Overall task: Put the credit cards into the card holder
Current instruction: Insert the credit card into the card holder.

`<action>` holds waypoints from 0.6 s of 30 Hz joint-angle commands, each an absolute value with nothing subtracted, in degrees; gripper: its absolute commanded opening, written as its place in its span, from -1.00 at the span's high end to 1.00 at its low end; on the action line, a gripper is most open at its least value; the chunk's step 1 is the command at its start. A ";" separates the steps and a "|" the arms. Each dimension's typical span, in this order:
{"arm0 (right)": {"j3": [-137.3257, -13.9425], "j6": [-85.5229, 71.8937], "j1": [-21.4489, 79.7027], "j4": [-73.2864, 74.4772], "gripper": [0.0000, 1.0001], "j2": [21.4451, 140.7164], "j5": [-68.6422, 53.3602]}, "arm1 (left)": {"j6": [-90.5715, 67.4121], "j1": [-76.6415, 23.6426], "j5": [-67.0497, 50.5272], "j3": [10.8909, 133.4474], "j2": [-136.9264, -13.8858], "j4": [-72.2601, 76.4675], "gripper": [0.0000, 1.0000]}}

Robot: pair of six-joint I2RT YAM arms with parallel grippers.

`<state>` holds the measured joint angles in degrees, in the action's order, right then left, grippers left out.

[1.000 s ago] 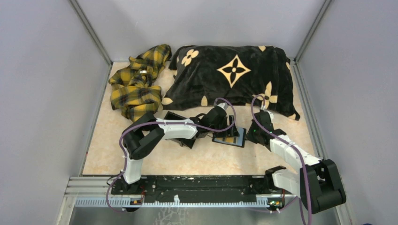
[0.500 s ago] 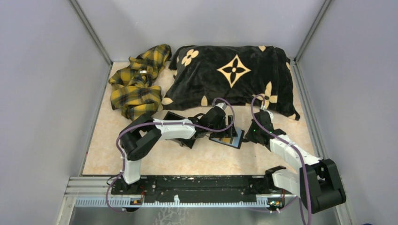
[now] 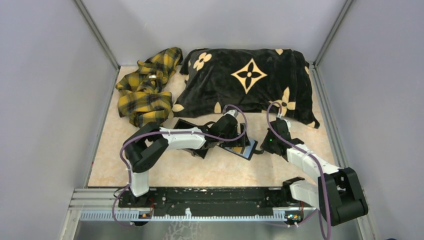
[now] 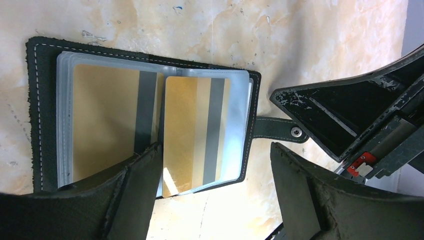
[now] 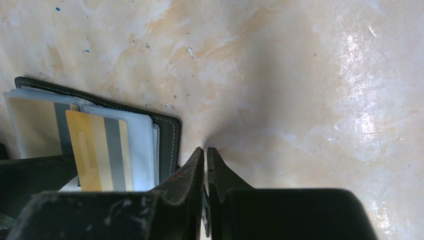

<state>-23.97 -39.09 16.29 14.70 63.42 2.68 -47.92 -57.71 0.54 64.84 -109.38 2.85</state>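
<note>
left wrist view: the card holder point(image 4: 45, 115) lies open and flat on the tabletop point(image 4: 300, 35), near the middle of the work area, with its clear sleeves facing up. two credit cards are on it, gold with a grey stripe. the left card point(image 4: 107, 110) sits under plastic. the right card point(image 4: 192, 130) lies over the right-hand sleeve; whether it is seated in the pocket cannot be told.

the left end effector point(image 4: 215, 165) is spread wide and holds nothing. one finger point(image 4: 135, 195) touches or nearly touches the right card's inner edge, the other stands off past the closure strap point(image 4: 277, 131). the right end effector point(image 5: 205, 152) has its fingers pressed together just beside the holder's corner. the strap runs toward it, but whether it is pinched is hidden.

risks, as judged:
- the near finger could drag the right card sideways out of the sleeve instead of driving it in.
- the same finger could catch a loose sleeve page and fold it over the card.
- the holder may skate on the smooth tabletop if the right side is not truly restraining it.

markings: no lettering or numbers can be read on either card or on the holder. the black pillow point(image 3: 247, 80) carries tan flower motifs only, with no legible letters.
</note>
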 commanded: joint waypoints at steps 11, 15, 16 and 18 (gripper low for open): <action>-27.67 -38.21 15.80 15.83 0.87 57.44 2.81 | -47.99 -57.04 0.88 60.83 -107.69 7.27 -0.74; -29.64 -37.74 15.81 17.15 0.86 56.43 1.98 | -48.45 -57.00 1.93 60.00 -106.35 8.30 -0.74; -29.65 -37.71 15.80 17.24 0.86 56.38 1.59 | -48.47 -57.00 2.20 59.87 -105.93 8.56 -0.74; -29.23 -37.82 15.78 17.16 0.86 56.26 0.98 | -48.69 -56.95 2.76 59.41 -105.18 9.13 -0.75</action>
<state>-26.83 -38.57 16.29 17.04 57.60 2.04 -48.42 -57.60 0.38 61.01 -107.96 8.64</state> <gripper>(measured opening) 0.069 0.870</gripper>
